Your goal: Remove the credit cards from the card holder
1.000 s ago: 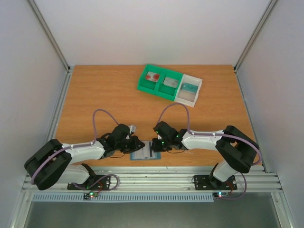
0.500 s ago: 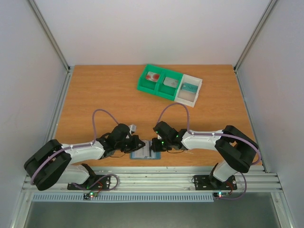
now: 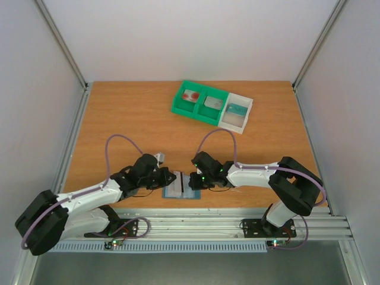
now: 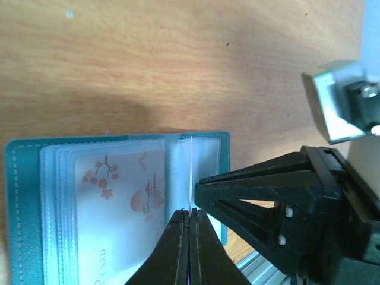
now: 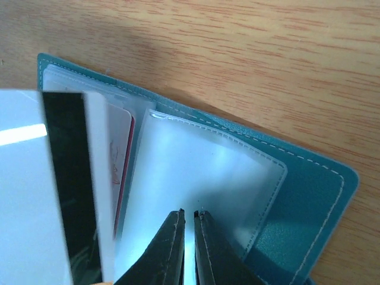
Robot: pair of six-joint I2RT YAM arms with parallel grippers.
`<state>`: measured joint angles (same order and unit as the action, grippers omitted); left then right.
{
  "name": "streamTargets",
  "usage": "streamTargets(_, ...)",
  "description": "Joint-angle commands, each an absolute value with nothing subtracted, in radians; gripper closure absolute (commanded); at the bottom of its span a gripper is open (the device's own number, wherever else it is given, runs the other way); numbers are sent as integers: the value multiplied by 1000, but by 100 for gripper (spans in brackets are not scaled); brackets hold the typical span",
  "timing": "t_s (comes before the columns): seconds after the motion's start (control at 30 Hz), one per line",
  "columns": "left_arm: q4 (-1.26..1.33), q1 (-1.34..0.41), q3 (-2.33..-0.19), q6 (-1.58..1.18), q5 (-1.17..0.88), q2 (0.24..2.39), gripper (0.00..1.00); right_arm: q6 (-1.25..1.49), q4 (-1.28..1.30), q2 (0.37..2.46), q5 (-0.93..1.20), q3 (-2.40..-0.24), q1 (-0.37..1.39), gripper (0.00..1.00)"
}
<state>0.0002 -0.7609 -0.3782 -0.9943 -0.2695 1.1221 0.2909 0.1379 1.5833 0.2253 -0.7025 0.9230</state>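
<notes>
The blue-grey card holder (image 3: pixel 178 193) lies open near the table's front edge, its clear sleeves up. It also shows in the left wrist view (image 4: pixel 24 196) and the right wrist view (image 5: pixel 309 196). My left gripper (image 3: pixel 174 177) (image 4: pixel 190 212) is shut on a thin credit card (image 4: pixel 191 172), seen edge-on and standing upright over the holder's spine. The right wrist view shows that card (image 5: pixel 65 178) as pale with a black stripe. A white card with red marks (image 4: pixel 119 196) sits in a sleeve. My right gripper (image 3: pixel 191 181) (image 5: pixel 189 212) is shut, its tips resting on a clear sleeve (image 5: pixel 208 172).
A green tray (image 3: pixel 199 110) with a white compartment (image 3: pixel 234 122) stands at the back centre. It holds a red-marked card (image 3: pixel 190 95), a grey card (image 3: pixel 213 102) and a teal card (image 3: pixel 237 110). The metal rail runs just below the holder.
My left arm's shoulder and elbow have dropped lower and to the left, and its wrist has shifted slightly away from the holder. The right arm and holder have not moved.
</notes>
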Motion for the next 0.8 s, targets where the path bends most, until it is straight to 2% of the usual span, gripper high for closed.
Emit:
streamTargets(0.0,-67,-762,-412,-936,-171,1040,100,276,204,1564,187,-723,917,93)
streamTargets(0.23,-72,-771,-430,-796,-69,941,100,273,385,1415,128,-815,914,91)
streamTargets(0.43,54,-775,-431,-642,-47,906,100,347,588,1353,79,-965,913,91)
streamTargets(0.63,117,-796,-421,-496,-14,872,100,510,890,1391,14,-1205,913,88)
streamTargets(0.77,229,-835,-376,-347,-61,846,100,567,977,1430,35,-1328,913,85)
